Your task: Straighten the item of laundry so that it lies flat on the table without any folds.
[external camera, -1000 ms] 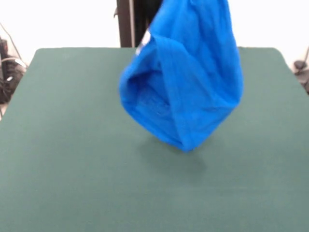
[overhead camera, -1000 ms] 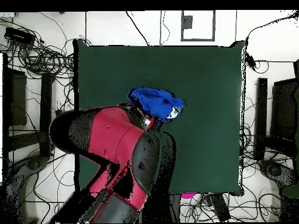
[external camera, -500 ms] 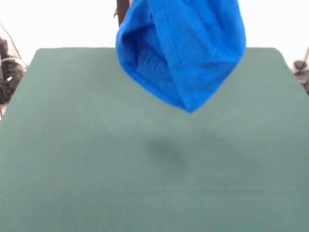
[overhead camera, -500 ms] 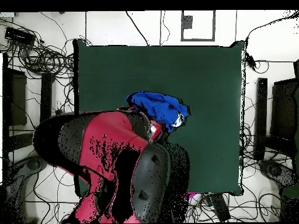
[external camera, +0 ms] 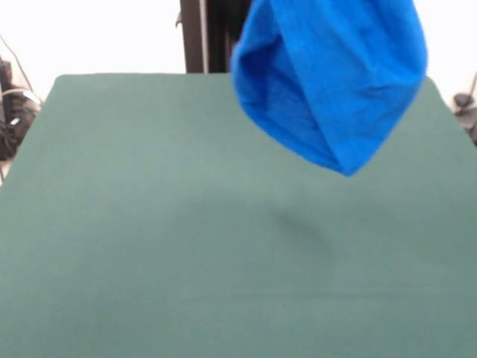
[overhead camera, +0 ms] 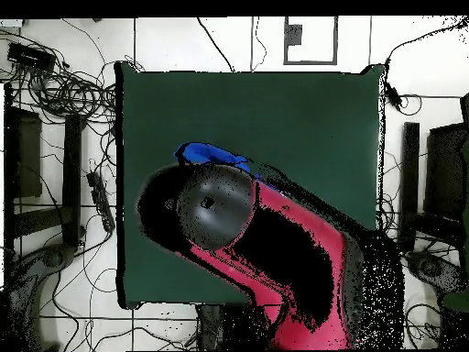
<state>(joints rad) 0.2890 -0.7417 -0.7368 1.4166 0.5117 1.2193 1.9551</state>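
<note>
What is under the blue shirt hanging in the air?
Only bare green table, with a faint shadow below the T-shirt. Overhead, the arm covers most of the shirt.

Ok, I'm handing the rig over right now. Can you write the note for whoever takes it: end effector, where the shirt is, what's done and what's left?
End effector: not visible; it is above the front view's top edge and under the arm in the overhead view, so open or shut can't be confirmed.
Shirt: hanging bunched in the air, lowest point clear of the table, shadow beneath. Overhead view shows only a blue sliver past the arm.
Done: shirt lifted off the table.
Left: lower it, spread it flat, remove all folds.
</note>
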